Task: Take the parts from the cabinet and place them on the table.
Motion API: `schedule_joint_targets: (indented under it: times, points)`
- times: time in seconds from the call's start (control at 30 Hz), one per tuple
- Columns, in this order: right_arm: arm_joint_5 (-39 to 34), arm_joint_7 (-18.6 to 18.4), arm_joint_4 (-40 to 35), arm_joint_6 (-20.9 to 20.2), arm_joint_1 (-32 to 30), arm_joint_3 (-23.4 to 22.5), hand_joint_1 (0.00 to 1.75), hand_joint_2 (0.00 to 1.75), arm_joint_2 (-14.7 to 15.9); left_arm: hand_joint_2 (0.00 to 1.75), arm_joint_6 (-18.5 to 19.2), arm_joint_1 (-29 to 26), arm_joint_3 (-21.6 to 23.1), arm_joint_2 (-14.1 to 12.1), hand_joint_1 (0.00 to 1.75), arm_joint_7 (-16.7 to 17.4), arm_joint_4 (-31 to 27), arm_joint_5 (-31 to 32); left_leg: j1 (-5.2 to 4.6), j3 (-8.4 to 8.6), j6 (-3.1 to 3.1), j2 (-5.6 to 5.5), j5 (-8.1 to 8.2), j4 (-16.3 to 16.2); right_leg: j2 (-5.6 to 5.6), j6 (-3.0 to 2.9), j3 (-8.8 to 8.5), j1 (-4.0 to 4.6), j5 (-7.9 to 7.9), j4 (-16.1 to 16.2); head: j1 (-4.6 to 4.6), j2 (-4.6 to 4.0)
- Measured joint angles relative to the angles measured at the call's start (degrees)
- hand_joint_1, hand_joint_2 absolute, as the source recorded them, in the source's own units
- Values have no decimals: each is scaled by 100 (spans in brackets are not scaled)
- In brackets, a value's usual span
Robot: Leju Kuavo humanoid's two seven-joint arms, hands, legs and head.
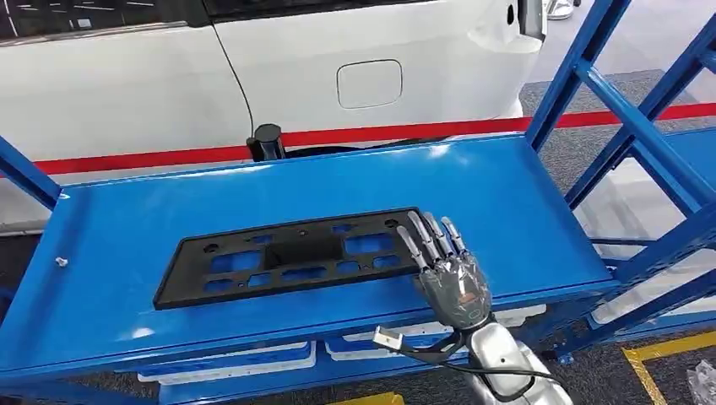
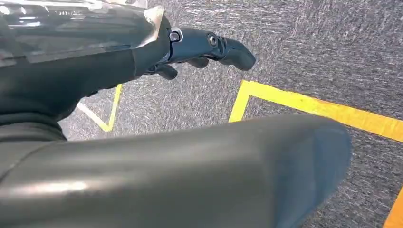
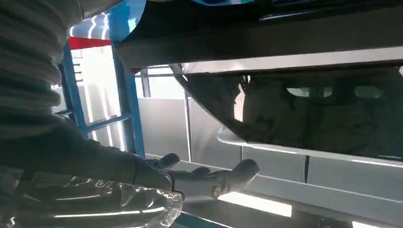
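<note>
Right hand (image 1: 452,283) flat, fingers apart, tips at right end of black perforated panel (image 1: 287,256) on blue shelf (image 1: 127,228); left hand (image 2: 199,47) empty, fingers loosely spread.

A blue metal shelf (image 1: 127,228) carried the load, its glossy top spanning left to right between slanted blue uprights. A flat black plastic part (image 1: 291,256) with rectangular cutouts lay on it, near the front edge and left of centre. A small screw (image 1: 61,261) sat far left.
</note>
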State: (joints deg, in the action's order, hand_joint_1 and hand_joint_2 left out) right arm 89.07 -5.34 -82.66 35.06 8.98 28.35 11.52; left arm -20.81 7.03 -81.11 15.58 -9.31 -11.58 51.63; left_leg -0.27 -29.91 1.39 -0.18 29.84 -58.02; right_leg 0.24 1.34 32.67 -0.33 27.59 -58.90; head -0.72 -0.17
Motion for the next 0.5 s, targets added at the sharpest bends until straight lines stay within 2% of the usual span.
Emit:
schedule_joint_targets:
  times: [0.13,0.27,0.33,0.5]
  points:
    - [-368,539,77,-140,-15,-13,0,175,-215,0,-2,0,15,0,0,2,2,9,-1,1,0,2,0,0,2,0,1,-1,-1,0,-2,2]
    - [-1534,1238,103,-429,-35,-42,0,175,-448,0,-13,-1,33,0,0,4,0,33,-1,1,0,1,0,-1,1,0,1,0,0,0,-2,2]
    - [-1922,1413,68,-527,-75,-50,0,175,-534,0,-15,-1,48,0,0,11,0,39,-1,1,0,1,0,0,1,0,1,0,0,0,-2,2]
    - [-2077,1476,-164,-582,-169,-48,0,175,-660,0,-13,-2,52,0,0,20,0,44,-1,0,0,1,0,0,1,0,1,0,0,0,-2,0]
